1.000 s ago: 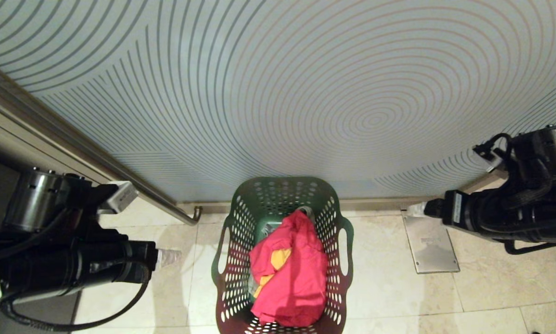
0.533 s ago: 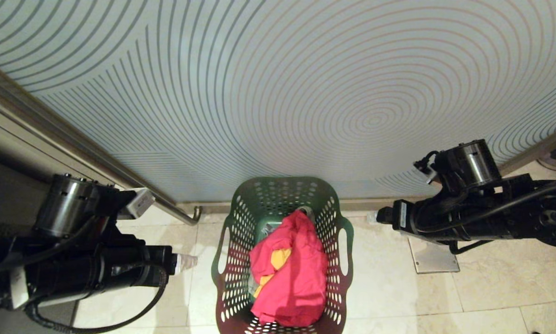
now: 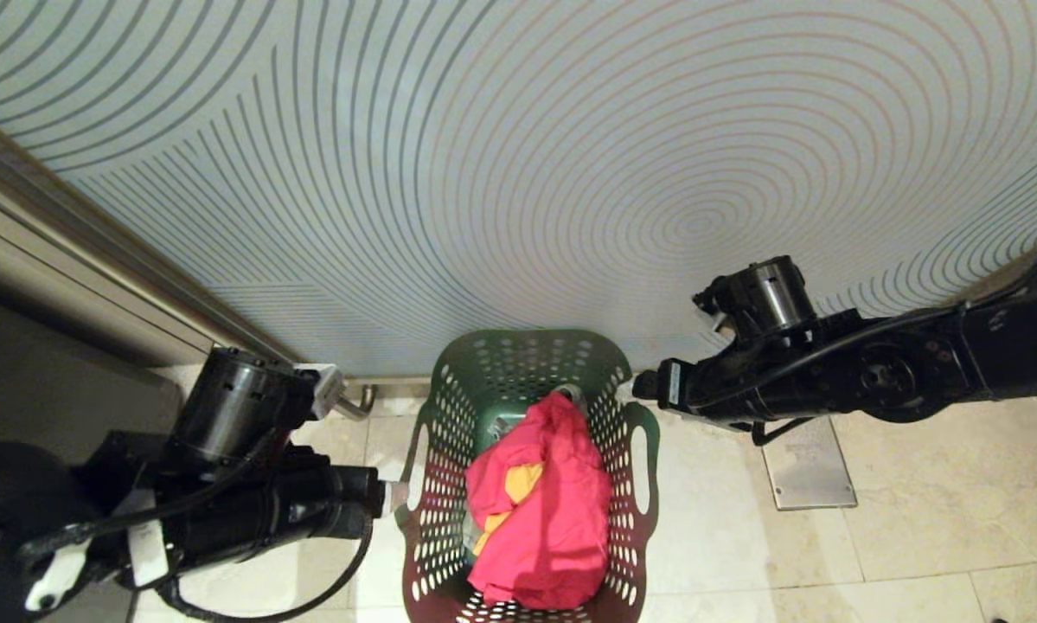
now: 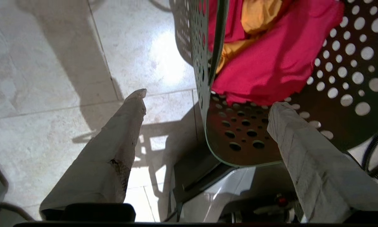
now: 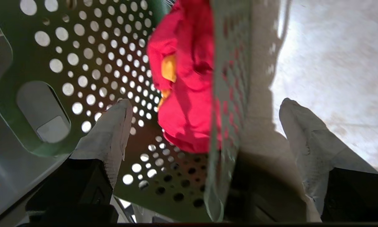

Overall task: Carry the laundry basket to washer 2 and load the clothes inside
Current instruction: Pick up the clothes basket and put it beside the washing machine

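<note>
laundry basket (image 3: 527, 372) near end cut off by head-view bottom edge; clothes (image 3: 540, 510) hide its floor. Right wrist view: basket wall motion-blurred.

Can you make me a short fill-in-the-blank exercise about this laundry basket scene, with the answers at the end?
1. The laundry basket stands on the tiled ____.
2. Among the pink-red clothes lies a smaller garment coloured ____.
3. The left gripper and the right gripper each straddle a side wall of the basket with fingers ____.
4. The basket's sides are pierced all over with round ____.

Missing words: floor; yellow-orange; open; holes
</note>
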`<state>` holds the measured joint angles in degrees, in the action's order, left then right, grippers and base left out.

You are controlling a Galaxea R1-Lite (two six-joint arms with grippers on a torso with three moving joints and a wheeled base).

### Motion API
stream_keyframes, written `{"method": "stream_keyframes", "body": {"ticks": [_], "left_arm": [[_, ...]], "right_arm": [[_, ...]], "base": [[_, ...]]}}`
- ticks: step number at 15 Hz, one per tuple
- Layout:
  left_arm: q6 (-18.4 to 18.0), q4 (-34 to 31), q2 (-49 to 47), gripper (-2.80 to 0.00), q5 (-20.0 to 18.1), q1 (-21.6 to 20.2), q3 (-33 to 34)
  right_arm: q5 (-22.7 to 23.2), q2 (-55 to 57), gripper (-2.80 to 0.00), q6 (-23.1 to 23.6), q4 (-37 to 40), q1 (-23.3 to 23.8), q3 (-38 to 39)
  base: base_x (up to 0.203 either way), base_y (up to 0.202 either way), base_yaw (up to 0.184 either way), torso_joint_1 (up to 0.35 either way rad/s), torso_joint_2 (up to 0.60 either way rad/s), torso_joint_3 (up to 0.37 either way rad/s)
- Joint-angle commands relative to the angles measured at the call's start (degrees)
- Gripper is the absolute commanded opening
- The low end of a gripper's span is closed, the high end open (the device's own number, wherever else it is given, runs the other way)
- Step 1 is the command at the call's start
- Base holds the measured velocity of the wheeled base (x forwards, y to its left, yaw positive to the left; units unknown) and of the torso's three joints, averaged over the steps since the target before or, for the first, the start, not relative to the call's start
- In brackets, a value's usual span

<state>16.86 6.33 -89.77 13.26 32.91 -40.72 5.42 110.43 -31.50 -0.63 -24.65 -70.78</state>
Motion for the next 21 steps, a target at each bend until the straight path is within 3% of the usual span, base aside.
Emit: {"method": "stream_keyframes", "body": {"ticks": [1,9,12,18,21], "left_arm": [[0.1,3.5,-5.0,0.00,1.4,0.6,0.0],[0.0,12.7,-14.8,0.00,5.0,0.7,-0.5],[0.3,13.3,-17.3,0.00,4.3,0.7,-0.7],[0.2,21.9,-25.5,0.00,2.5,0.7,-1.2],[0.3,22.2,-27.0,0.00,2.3,0.7,-3.4]], "right_arm": [[0.1,4.6,0.00,-1.1,0.2,-1.4,-3.9],[0.4,7.5,0.00,-3.6,0.3,-5.2,-4.7],[0.4,8.0,0.00,-4.3,0.2,-6.4,-5.1],[1.5,8.4,0.00,-5.7,0.2,-7.9,-4.5],[1.5,8.7,0.00,-5.6,0.0,-8.0,-4.5]], "base": [[0.000,0.000,0.000,0.000,0.00,0.000],[0.000,0.000,0.000,0.000,0.00,0.000],[0.000,0.000,0.000,0.000,0.00,0.000],[0.000,0.000,0.000,0.000,0.00,0.000],[0.000,0.000,0.000,0.000,0.00,0.000]]}}
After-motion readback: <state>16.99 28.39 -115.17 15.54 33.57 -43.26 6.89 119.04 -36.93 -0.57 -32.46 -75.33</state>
